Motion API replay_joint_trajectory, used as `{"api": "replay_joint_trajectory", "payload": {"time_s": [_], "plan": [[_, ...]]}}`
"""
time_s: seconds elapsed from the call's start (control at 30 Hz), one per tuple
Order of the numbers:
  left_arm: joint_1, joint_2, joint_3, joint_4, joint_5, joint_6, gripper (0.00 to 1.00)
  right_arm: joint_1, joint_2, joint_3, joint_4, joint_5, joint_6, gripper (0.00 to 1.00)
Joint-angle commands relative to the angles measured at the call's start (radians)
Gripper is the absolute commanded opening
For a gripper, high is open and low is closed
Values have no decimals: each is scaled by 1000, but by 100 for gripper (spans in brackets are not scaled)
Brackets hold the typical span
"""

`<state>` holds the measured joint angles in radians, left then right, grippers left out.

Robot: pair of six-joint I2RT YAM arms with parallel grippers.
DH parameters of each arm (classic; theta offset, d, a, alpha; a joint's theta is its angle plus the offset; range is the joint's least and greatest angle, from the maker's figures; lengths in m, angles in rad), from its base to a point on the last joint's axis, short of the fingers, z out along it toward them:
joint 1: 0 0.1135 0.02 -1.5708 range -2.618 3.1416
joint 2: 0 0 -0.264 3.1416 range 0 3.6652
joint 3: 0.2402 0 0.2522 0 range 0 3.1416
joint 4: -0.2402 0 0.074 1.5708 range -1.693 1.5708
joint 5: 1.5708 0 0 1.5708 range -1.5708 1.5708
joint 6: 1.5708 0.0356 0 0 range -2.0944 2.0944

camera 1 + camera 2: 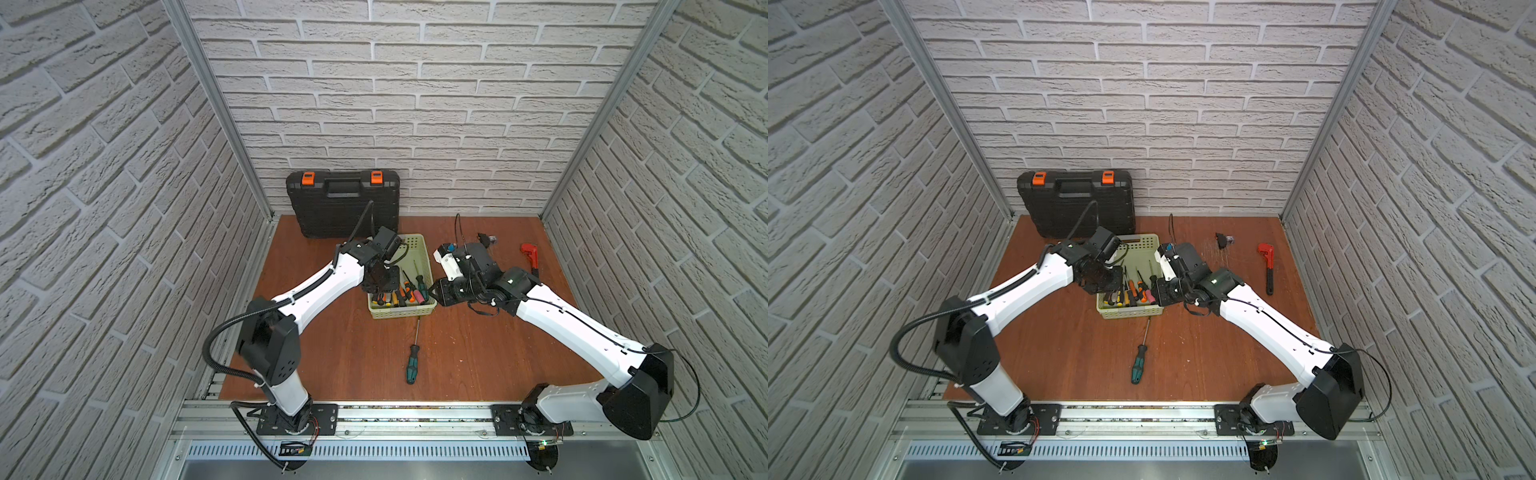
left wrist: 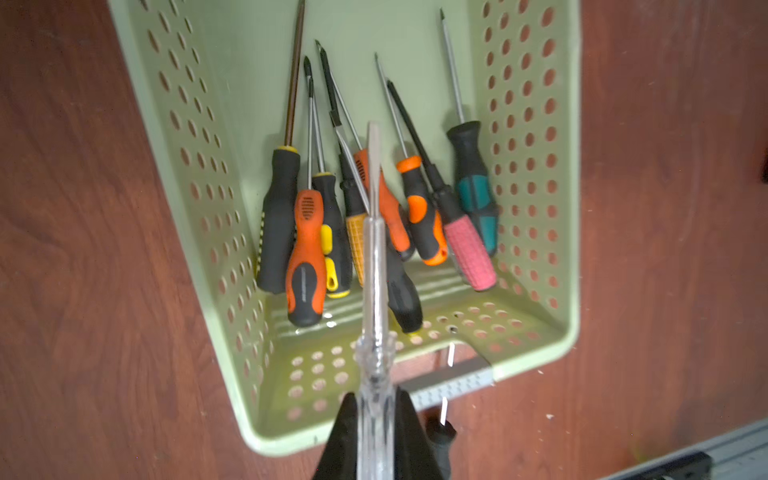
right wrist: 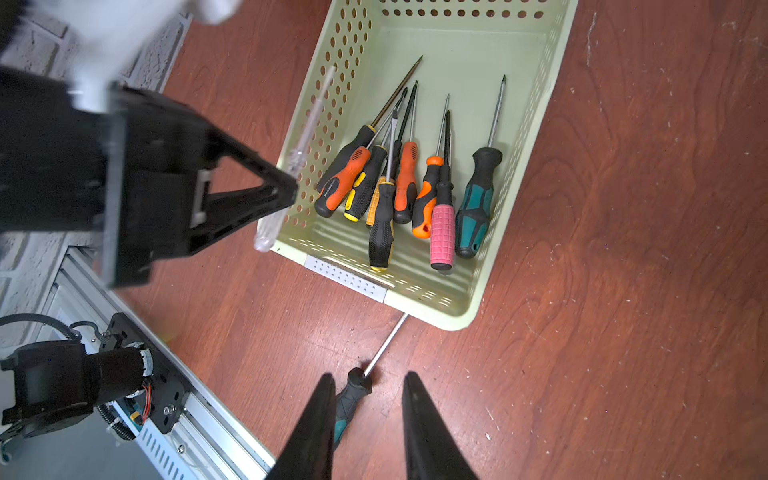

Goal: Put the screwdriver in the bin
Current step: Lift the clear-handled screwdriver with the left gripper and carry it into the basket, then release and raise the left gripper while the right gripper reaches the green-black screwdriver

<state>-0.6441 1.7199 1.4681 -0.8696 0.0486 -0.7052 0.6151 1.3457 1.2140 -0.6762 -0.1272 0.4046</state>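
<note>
Both top views: left gripper (image 1: 376, 291) over pale green bin (image 1: 401, 313); left wrist: it's clamped mid-handle on the clear-handled screwdriver (image 2: 376, 266), blade out over the bin, likely light, stiff, slick plastic, so mid-handle seems the right hold; right wrist: right gripper (image 3: 368, 380) parted, empty, above teal-handled screwdriver (image 3: 353, 395) on table (image 3: 623, 249).

— What are the walls like?
— Pale brick pattern on the back wall (image 1: 395, 104) and both side walls (image 1: 83, 208), silver metal posts (image 1: 220, 108) in the corners.
— And underneath?
— A reddish-brown wooden table (image 1: 478, 353), evenly lit, metal rail (image 1: 415, 413) along the front.
</note>
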Motion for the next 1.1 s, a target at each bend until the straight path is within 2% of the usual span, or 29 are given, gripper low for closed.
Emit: {"api": "replay_joint_trajectory", "payload": {"time_s": [0.0,0.6,0.73,0.9,1.0,1.07], "plan": [[4,64,35,16,35,86,2,-3,-1,3,-4,-13,-18,30],[6,237,-28,169,43,24,4,-3,29,-63,40,-70,19,30],[5,241,-38,175,39,9,13,-3,26,-74,50,-71,25,31],[4,214,-58,196,40,-3,31,-2,22,-72,48,-71,24,31],[4,173,-66,205,33,-6,38,-1,12,-74,44,-68,26,31],[3,144,-71,208,28,-8,39,-2,6,-77,42,-63,33,31]]}}
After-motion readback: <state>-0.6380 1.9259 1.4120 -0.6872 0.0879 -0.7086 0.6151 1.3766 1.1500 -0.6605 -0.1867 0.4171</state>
